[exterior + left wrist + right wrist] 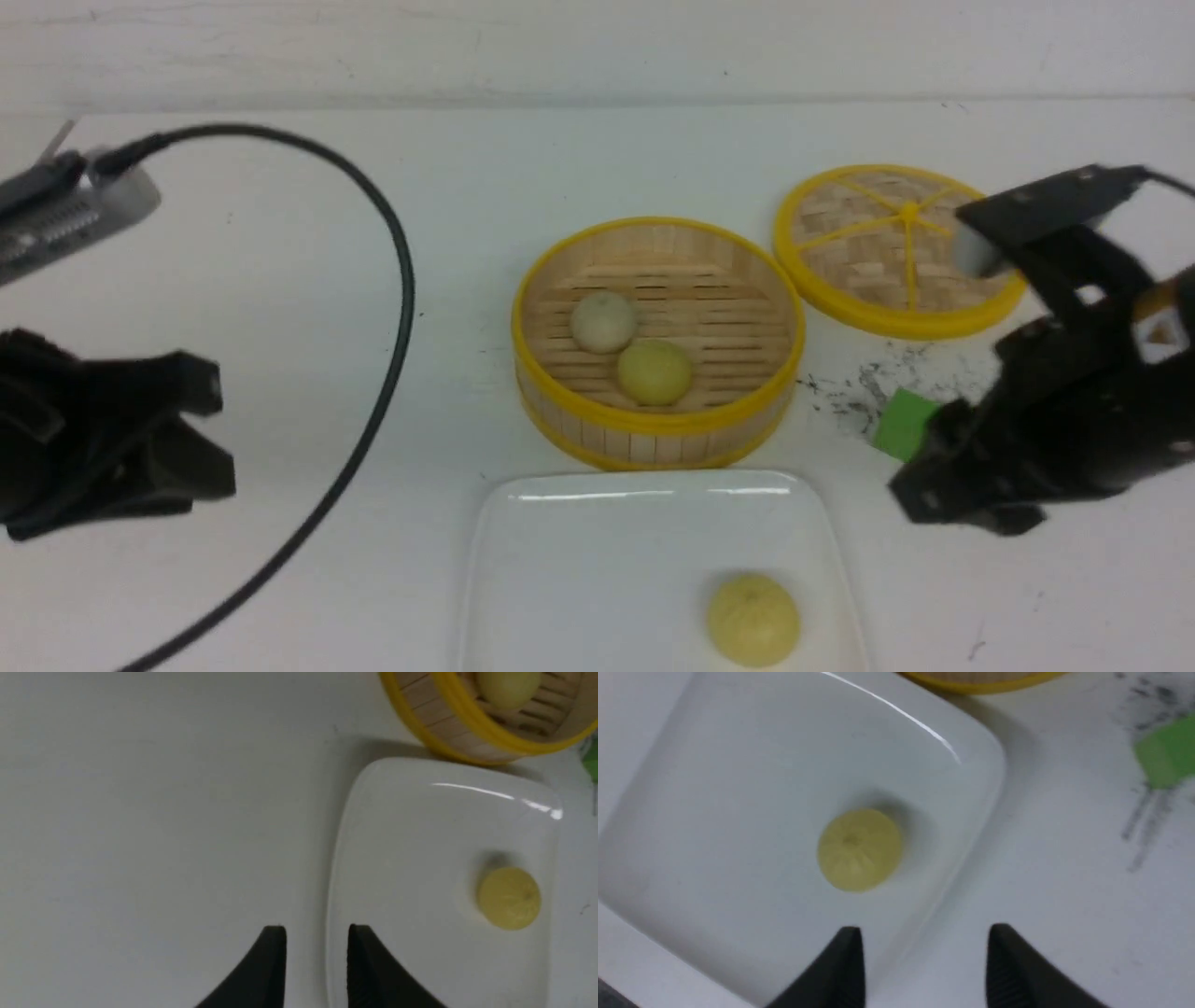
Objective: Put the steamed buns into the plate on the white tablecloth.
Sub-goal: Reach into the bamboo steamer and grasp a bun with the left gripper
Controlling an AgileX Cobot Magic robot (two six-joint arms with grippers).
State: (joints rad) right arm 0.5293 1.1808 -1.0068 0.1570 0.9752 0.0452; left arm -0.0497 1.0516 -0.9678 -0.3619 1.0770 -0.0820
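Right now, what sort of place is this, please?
Probably a robot test table set up like a small kitchen: a steamer with buns, a plate, and two robot grippers.

Dark, blocky arms (pixel 1055 373); black cable (pixel 407 280); possibly silvery cylinder (pixel 131 196).

The round bamboo steamer basket (pixel 653 443), rimmed in yellow, sits between the two grippers and farther forward than either. The woven lid (pixel 896 252), yellow-rimmed too, lies flat beyond the right gripper, toward its inner side. A green block (pixel 904 425) is just beside the right gripper, partly hidden behind it.
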